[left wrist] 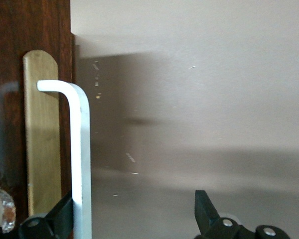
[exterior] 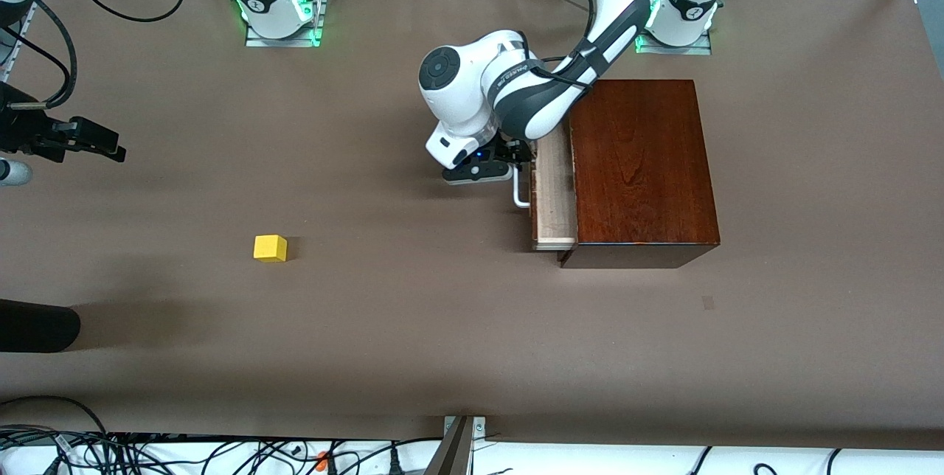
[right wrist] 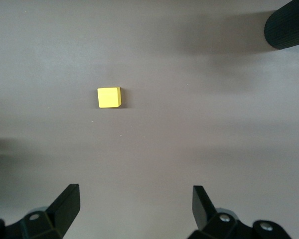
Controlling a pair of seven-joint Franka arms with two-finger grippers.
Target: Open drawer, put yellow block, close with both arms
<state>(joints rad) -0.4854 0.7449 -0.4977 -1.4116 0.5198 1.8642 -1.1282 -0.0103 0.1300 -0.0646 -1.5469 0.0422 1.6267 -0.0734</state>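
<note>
front view – drawer: pulled part-way out of dark box, opening toward R arm's end of bench; white handle runs along its front.
front view – left hand: at the handle, arm reaching from its base across the box.
front view – yellow block: alone on bench, well apart from drawer, toward R arm's end, nearer the camera than the handle.
front view – right hand: up over bench edge at R arm's end; waits; clearly the nearer arm to the block.
left wrist view – left hand: fingers apart, one finger touching or just beside the handle bar, other well clear; not clamped. Bar's long axis runs straight away from the hand.
right wrist view – right hand: fingers wide apart, empty. Block ahead of the gap, slightly off-centre toward one finger, faces about square to the fingers.
Judgement: drawer needs more pull before block goes in.
</note>
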